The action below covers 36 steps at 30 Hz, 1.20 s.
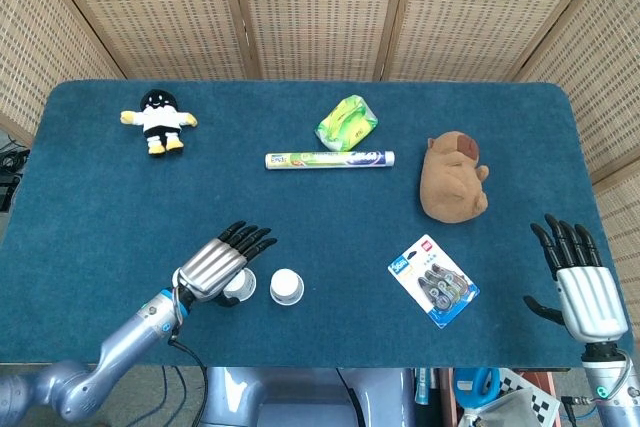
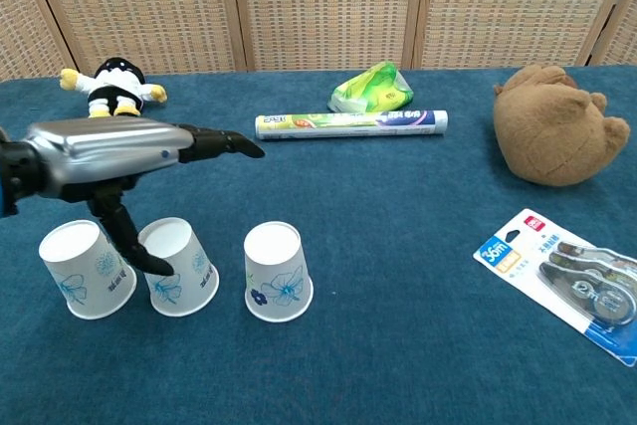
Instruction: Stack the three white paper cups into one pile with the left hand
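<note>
Beneath the left robot hand stand two cups.

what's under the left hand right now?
The left hand hovers open over the left cup and middle cup, thumb between them. In the head view it hides the left cup completely.

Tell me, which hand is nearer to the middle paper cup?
Left. The left hand hovers right over the middle paper cup; the right hand rests far off, at the table's right edge.
</note>
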{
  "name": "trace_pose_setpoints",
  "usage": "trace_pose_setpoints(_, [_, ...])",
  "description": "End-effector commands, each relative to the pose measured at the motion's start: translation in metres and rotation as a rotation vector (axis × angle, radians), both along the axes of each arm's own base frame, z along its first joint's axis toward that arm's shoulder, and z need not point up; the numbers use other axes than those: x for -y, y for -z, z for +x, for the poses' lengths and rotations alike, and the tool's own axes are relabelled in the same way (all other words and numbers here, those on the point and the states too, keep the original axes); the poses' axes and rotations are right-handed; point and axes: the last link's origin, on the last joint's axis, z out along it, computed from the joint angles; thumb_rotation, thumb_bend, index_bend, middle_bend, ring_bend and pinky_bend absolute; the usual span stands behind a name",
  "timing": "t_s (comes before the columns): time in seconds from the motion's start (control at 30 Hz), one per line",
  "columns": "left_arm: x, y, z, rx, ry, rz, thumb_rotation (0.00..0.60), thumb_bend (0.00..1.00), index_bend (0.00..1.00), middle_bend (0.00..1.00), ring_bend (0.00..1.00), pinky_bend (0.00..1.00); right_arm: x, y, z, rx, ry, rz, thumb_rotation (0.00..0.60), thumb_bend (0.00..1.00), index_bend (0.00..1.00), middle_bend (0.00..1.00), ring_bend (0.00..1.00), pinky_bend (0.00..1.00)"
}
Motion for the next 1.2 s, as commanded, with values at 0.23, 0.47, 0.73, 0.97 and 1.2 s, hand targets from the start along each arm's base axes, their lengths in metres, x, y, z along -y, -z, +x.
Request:
trace_pose_setpoints(0.23, [-0.009,0.034,0.020,0.025,0.014,-0.049,0.600,0.11,0.00,0.03,0.04,0.17,0.001,0.000,-0.002,0.002,0.006,0.000,0.600,0.00,0.00,0.00,0.00,0.00])
trace_pose_setpoints(0.47, [-0.011,0.054,0.026,0.025,0.009,-0.047,0.600,0.11,0.18,0.24,0.23,0.32,0.001,0.000,-0.003,0.012,0.009,0.005,0.600,0.00,0.00,0.00,0.00,0.00])
trace_pose_setpoints(0.73, [-0.010,0.063,0.030,0.055,0.020,-0.017,0.600,0.11,0.33,0.37,0.32,0.34,0.002,-0.001,-0.003,0.019,0.011,0.007,0.600,0.00,0.00,0.00,0.00,0.00])
trace_pose_setpoints(0.97, [-0.010,0.068,0.033,0.083,0.018,-0.016,0.600,0.11,0.39,0.43,0.36,0.35,0.002,-0.002,-0.003,0.030,0.007,0.014,0.600,0.00,0.00,0.00,0.00,0.00])
trace_pose_setpoints(1.2, [-0.010,0.067,0.035,0.096,0.029,-0.006,0.600,0.11,0.44,0.47,0.37,0.35,0.002,-0.003,-0.003,0.035,0.005,0.015,0.600,0.00,0.00,0.00,0.00,0.00])
